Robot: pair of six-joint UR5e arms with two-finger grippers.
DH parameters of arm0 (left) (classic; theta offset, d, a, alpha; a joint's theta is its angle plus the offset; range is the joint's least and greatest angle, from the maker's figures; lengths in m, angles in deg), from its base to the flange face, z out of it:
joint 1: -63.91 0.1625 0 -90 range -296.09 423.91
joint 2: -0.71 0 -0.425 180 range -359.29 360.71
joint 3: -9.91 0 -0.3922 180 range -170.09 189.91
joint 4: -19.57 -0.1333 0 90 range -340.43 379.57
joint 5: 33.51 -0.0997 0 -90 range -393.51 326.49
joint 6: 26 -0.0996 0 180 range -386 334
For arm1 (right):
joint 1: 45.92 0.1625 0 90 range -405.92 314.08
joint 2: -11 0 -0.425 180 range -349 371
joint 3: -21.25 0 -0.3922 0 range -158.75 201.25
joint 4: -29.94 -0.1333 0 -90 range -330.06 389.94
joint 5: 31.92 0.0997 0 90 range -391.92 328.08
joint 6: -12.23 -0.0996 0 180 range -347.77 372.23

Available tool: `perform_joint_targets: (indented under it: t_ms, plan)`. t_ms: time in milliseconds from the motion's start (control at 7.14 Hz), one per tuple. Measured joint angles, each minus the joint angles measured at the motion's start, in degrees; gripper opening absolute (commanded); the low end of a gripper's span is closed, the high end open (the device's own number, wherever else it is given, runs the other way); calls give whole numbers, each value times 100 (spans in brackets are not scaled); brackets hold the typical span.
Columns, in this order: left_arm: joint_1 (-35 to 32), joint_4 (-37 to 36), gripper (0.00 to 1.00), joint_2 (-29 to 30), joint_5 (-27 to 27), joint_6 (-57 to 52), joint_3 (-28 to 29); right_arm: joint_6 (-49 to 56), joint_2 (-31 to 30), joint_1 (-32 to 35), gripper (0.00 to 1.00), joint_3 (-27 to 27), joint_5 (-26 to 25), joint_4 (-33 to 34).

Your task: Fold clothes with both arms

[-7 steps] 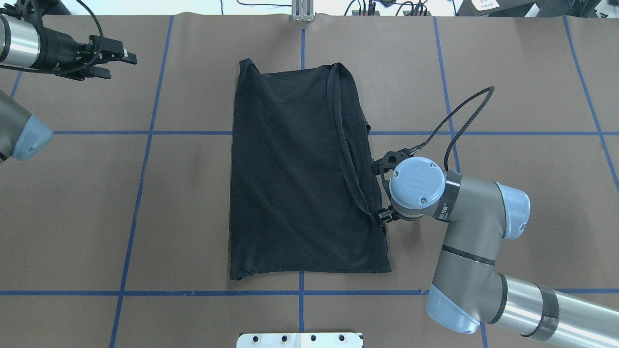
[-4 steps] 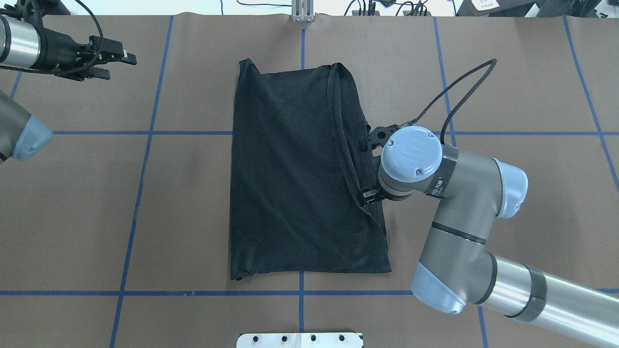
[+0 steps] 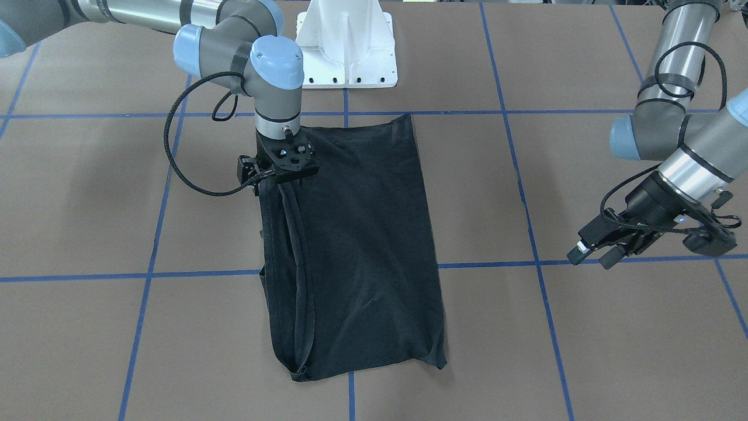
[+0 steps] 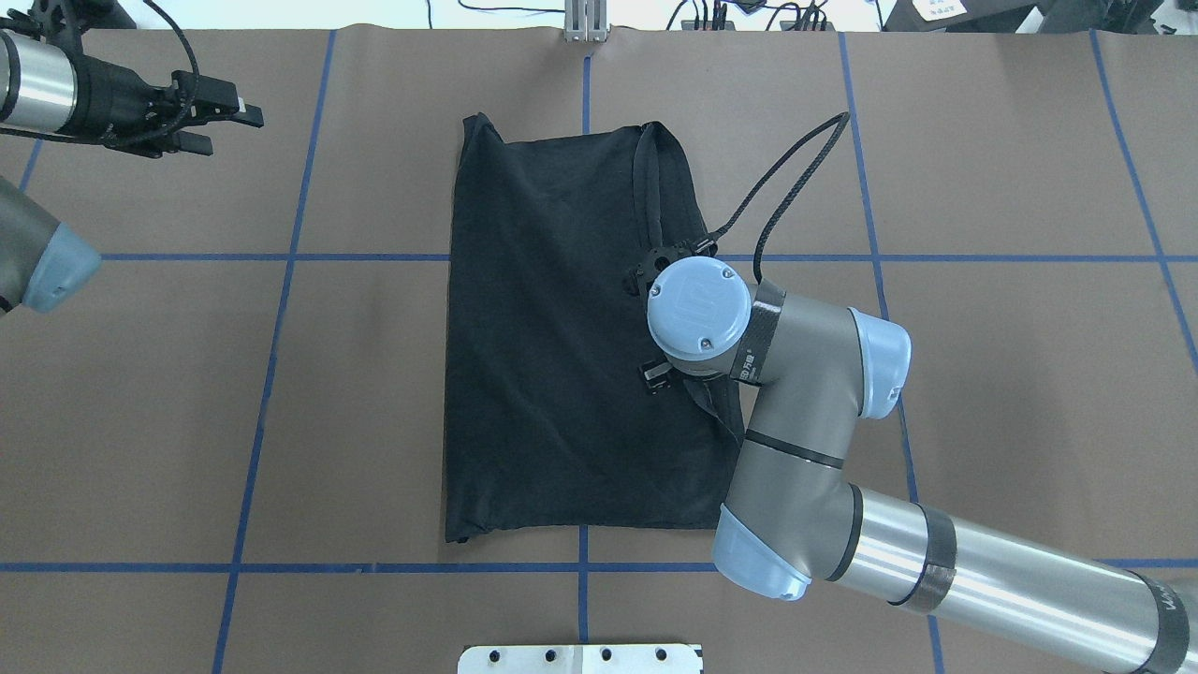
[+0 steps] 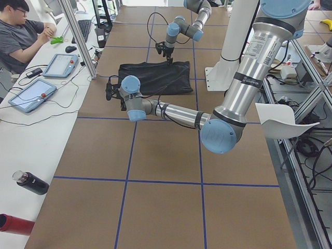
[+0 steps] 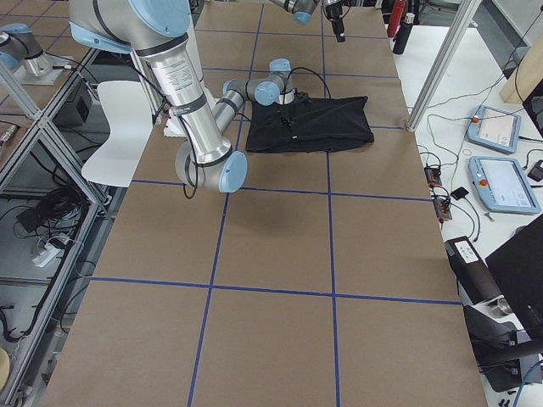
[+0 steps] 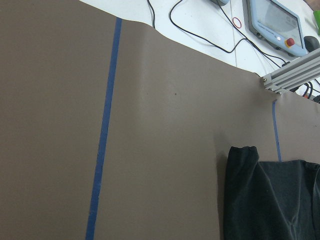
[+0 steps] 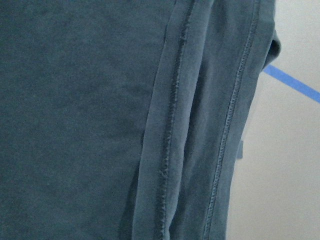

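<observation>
The right gripper (image 3: 279,175) points straight down at the black T-shirt (image 4: 543,328). It sits over the strip of doubled cloth along the shirt's long edge on the robot's right, about halfway down its length. Its fingers are small and dark against the black cloth, but they are wide apart, not together or clamped on the fabric. In the front-facing view the cloth edge lies flat beneath the tool. Directly beneath it, the wrist camera shows two stitched hems (image 8: 170,125) running side by side, with a sliver of brown table and blue tape just past them on the outer side. From this gripper the shirt spreads mostly toward the robot's left, as a long rectangle folded lengthwise and lying flat on the table (image 4: 983,140). One short end lies toward the robot and the other away from it. A black cable (image 4: 796,168) loops off the wrist, out over bare table on the side away from the shirt. Blue tape lines (image 4: 281,374) cross the brown surface in a grid around the shirt. Well apart from the shirt, beyond its other long edge and toward the table's far side, the left gripper (image 3: 595,256) hangs above the table. Its two fingers are spread with nothing between them, tips aimed toward the shirt. Behind the right gripper stands the white pedestal base (image 3: 347,47). Farthest off, past the table's edge beyond the left gripper, a person (image 5: 21,36) sits at a bench with touchscreen pendants (image 5: 65,65).
</observation>
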Motion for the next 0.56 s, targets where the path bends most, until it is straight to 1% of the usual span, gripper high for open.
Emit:
perform_joint_targets:
  t_ms: [560]
  plan:
    - [4, 0, 100, 6, 5, 18, 4, 143, -57, -50, 100, 159, -57, -15]
